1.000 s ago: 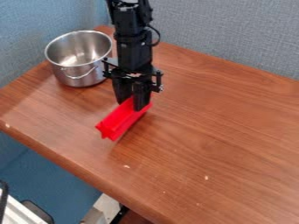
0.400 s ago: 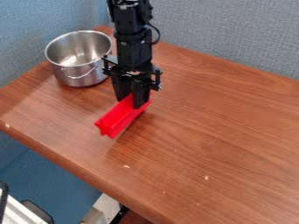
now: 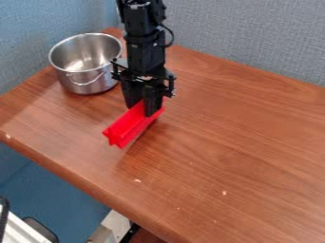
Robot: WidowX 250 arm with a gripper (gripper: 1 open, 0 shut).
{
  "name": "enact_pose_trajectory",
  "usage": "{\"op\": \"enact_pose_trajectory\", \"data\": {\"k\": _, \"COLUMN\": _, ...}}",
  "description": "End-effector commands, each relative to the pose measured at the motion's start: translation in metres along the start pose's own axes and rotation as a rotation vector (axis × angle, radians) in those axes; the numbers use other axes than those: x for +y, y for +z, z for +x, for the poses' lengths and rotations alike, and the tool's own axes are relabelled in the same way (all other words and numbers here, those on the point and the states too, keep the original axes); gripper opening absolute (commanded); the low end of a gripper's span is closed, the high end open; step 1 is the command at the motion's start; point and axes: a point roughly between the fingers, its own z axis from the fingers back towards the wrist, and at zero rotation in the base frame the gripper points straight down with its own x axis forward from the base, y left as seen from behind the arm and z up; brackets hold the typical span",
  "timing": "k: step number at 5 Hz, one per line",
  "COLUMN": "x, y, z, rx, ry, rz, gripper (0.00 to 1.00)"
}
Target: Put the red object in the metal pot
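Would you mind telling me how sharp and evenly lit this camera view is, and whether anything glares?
Camera view: soft and low in resolution overall; lighting is even, with a faint sheen on the wooden table; the metal pot shows bright reflections on its rim; the black gripper reads as a dark mass with little detail above the red object.

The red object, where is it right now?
The red object is just above the wooden table, its far end held in the shut gripper, with the metal pot behind it to the left.

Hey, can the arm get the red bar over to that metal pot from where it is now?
Probably yes. The end effector is shut on the red bar's far end, and the metal pot sits open-topped close by, with bare table between.
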Motion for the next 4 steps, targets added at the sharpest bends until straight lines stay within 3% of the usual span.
{"op": "enact_pose_trajectory", "data": {"k": 1, "x": 0.0005, "y": 0.0279, "z": 0.0087, "rx": -0.098, "ry": -0.019, "rz": 0.037, "gripper": 0.0}}
{"op": "enact_pose_trajectory", "data": {"k": 4, "x": -0.003, "y": 0.0318, "z": 0.0098, "rx": -0.11, "ry": -0.039, "rz": 0.054, "gripper": 0.0}}
